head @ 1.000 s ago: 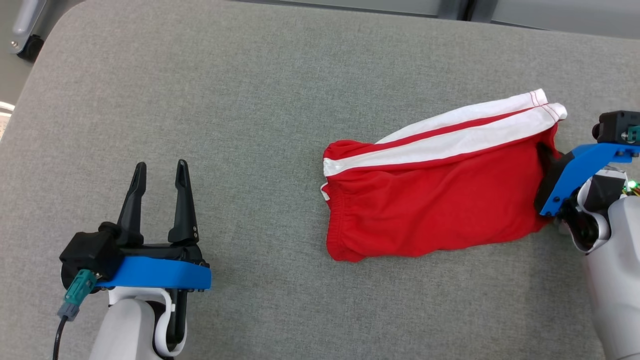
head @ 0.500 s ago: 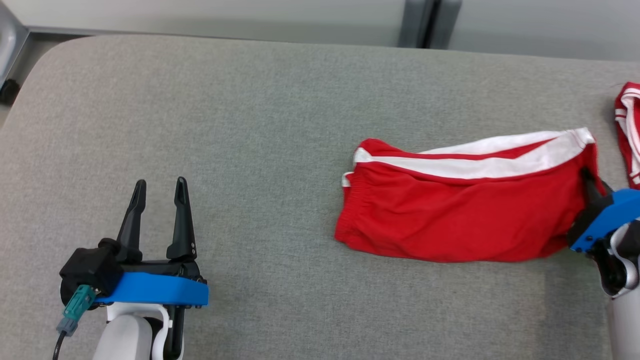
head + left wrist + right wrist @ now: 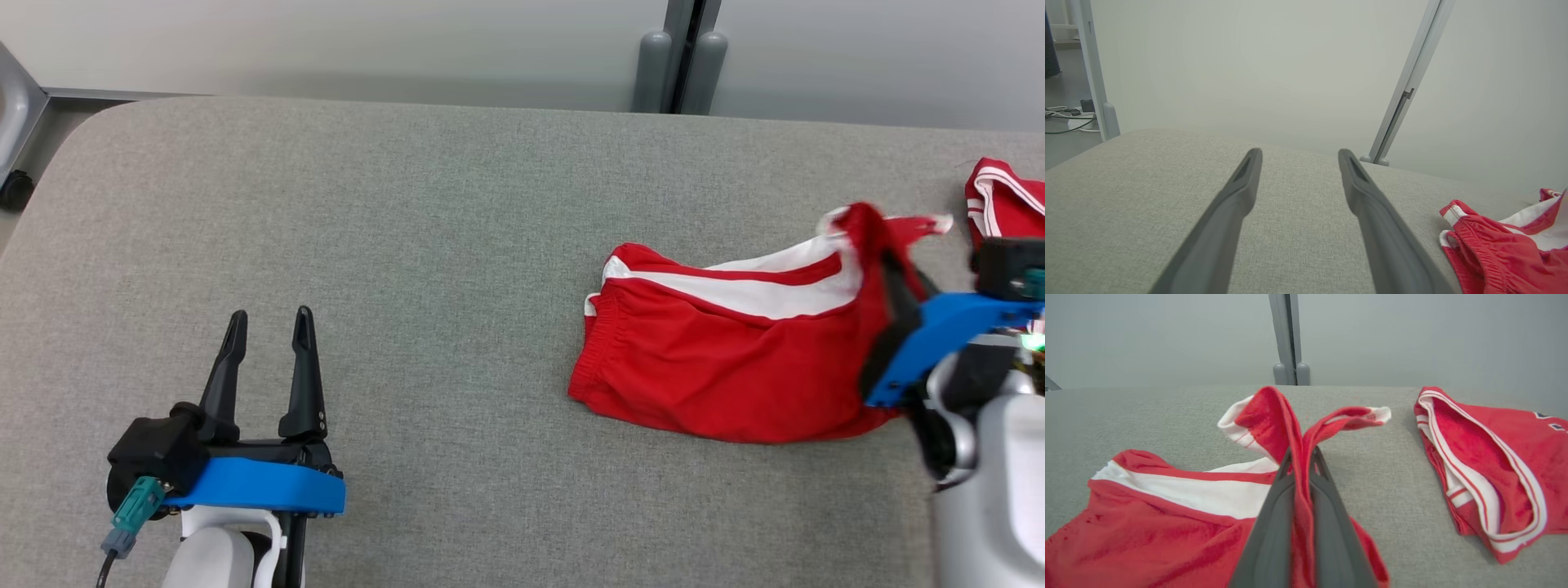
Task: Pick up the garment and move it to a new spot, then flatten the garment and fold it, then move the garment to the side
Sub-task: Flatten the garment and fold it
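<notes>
The garment (image 3: 735, 367) is a pair of red shorts with white side stripes, lying on the right half of the grey table; its waistband points left. My right gripper (image 3: 890, 265) is shut on the garment's right hem and holds that edge lifted off the table. In the right wrist view the red cloth (image 3: 1290, 428) is pinched between the two dark fingers and flops over their tips. My left gripper (image 3: 268, 322) stands open over bare table at the lower left, well apart from the garment (image 3: 1502, 245).
A second red garment with white trim (image 3: 1486, 465) lies at the table's far right edge (image 3: 1004, 208). A pale wall with a grey post (image 3: 678, 61) runs behind the table. The grey table (image 3: 408, 245) stretches bare between my left gripper and the shorts.
The head camera has tilted up, showing the wall and the second garment. My right gripper has raised the garment's right hem, bunching that end. The left gripper has not moved.
</notes>
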